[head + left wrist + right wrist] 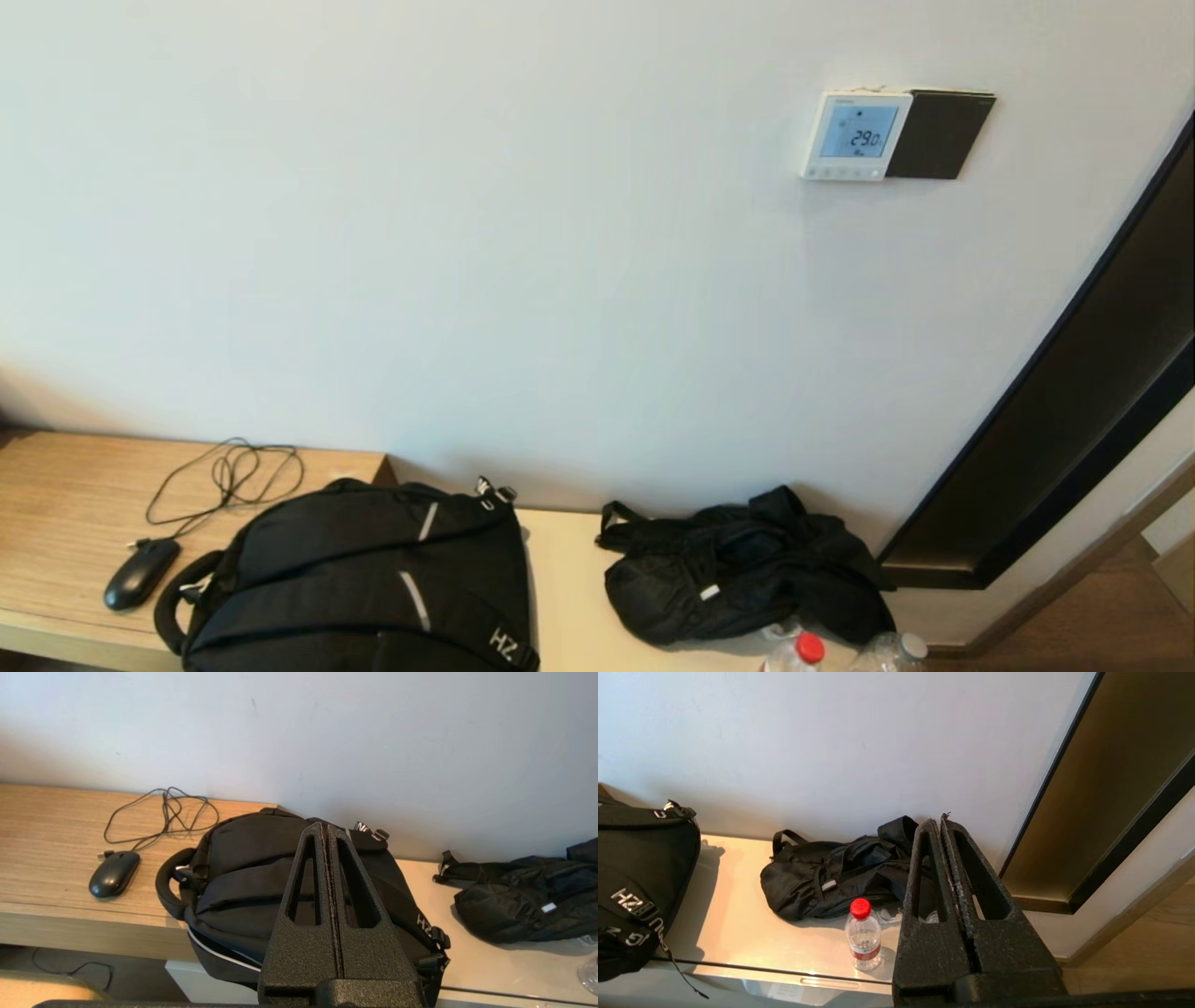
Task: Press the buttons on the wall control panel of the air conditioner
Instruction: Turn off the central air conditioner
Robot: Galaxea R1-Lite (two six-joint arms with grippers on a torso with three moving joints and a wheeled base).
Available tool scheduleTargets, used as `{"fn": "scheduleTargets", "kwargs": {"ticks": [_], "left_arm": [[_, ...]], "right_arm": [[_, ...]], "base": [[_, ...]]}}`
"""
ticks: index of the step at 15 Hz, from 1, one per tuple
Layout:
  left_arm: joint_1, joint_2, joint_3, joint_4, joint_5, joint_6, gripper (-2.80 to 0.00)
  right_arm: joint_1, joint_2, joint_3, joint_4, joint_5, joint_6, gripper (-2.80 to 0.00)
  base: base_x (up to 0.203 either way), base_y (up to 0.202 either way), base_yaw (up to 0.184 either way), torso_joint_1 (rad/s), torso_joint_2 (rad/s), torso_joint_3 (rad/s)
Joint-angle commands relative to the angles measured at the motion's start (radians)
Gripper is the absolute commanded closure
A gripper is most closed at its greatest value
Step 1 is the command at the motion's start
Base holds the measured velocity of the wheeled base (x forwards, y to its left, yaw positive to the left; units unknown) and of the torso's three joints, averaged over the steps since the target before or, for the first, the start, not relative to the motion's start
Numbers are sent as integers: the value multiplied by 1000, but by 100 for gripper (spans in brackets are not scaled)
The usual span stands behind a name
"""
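Thermostat panel (856, 135) mounted high on the wall, right of centre in the head view, lit display reading 29.0, row of small buttons (845, 172) along its lower edge, dark plate (938, 135) touching its right side. Neither arm visible from the head camera. Right gripper (944, 821) low, fingers pressed together, pointing over the black fabric bag (831, 877) and the red-capped bottle (862, 933) on the worktop (738, 933). Left gripper (325, 828) likewise closed, hanging above the black backpack (243, 868), near the computer mouse (113, 879). Pressing not yet begun.

Probably best done with the right arm, nearer the panel: raise well clear of the bag and bottle, keep fingers closed to form one narrow tip, approach square to the wall, aim at a single button, press lightly and briefly, avoid the display and the dark plate.
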Motion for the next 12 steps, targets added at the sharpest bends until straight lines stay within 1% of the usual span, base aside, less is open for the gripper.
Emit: {"fn": "scheduleTargets", "kwargs": {"ticks": [1,8,12], "left_arm": [[0,0,0,0,0,0,0],[0,0,0,-1,0,0,0],[0,0,0,0,0,0,0]], "right_arm": [[0,-8,3,3,1,3,0],[0,-8,3,1,-6,27,0],[0,-9,3,1,-6,26,0]], "base": [[0,0,0,0,0,0],[0,0,0,0,0,0],[0,0,0,0,0,0]]}}
